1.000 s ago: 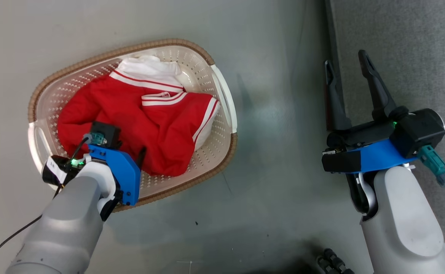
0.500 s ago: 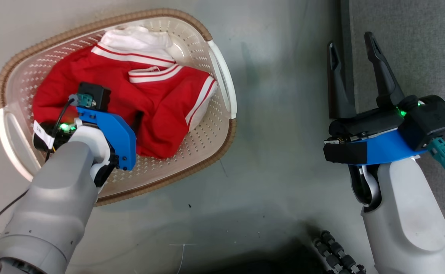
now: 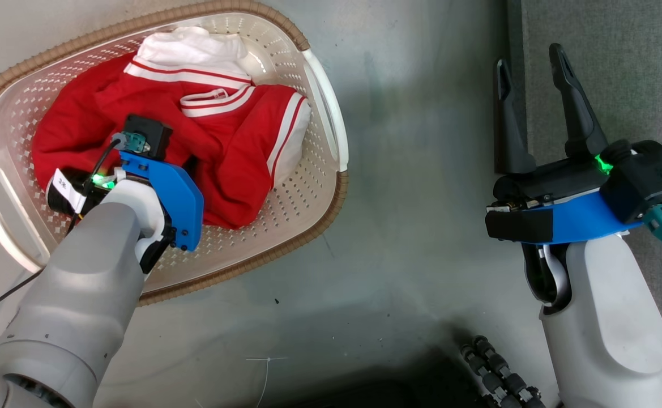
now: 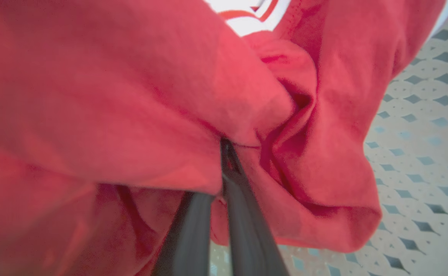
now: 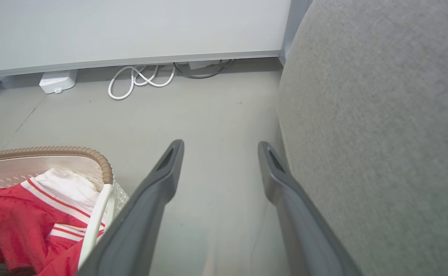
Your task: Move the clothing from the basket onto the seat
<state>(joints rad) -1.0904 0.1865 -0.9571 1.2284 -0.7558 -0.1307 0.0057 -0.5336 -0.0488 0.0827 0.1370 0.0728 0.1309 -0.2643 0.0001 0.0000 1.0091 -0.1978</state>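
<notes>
In the upper left of the head view, the red clothing (image 3: 234,170) with white stripe trim lies bunched inside the perforated laundry basket (image 3: 320,225), which stands on the grey floor (image 3: 410,170). The left gripper (image 4: 220,161) reaches down into the basket, and the left wrist view shows its dark fingers pressed almost together, pinching a fold of the red fabric. At the right of the head view the right gripper (image 3: 529,56) hangs with fingers spread and nothing between them, over the floor just beside the edge of the grey fabric seat (image 3: 619,68).
</notes>
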